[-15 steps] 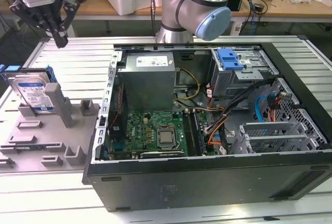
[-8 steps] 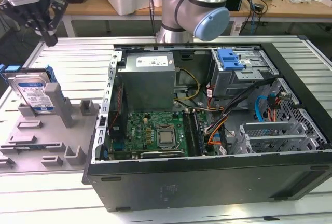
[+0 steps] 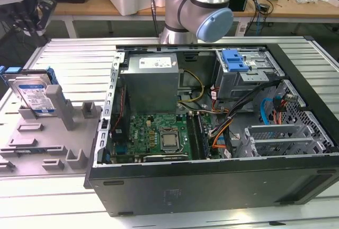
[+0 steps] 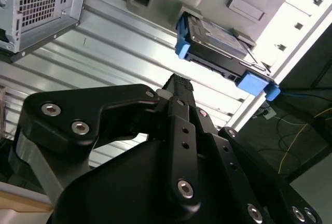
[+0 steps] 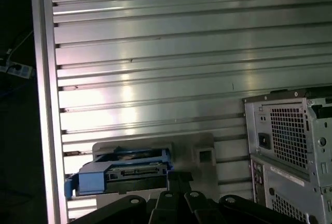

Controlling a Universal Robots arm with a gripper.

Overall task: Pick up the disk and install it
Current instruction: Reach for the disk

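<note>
The disk (image 3: 34, 94) stands on edge, leaning in a grey holder (image 3: 53, 139) on the table at the exterior view's left; it is silver with a white-and-blue label and blue rails. My gripper (image 3: 29, 11) hangs above the table's far left corner, well behind the disk and apart from it. In both wrist views the disk (image 4: 218, 40) (image 5: 129, 169) lies a good distance beyond my gripper (image 4: 177, 85) (image 5: 179, 178), whose jaws are shut with nothing between them.
An open computer case (image 3: 212, 186) lies on the slatted metal table (image 3: 74, 59) at the exterior view's right. Inside are a motherboard (image 3: 159, 133), power supply (image 3: 151, 78) and a grey drive cage (image 3: 249, 78) with a blue bracket (image 3: 235, 59). The arm's base and shoulder stand behind the case.
</note>
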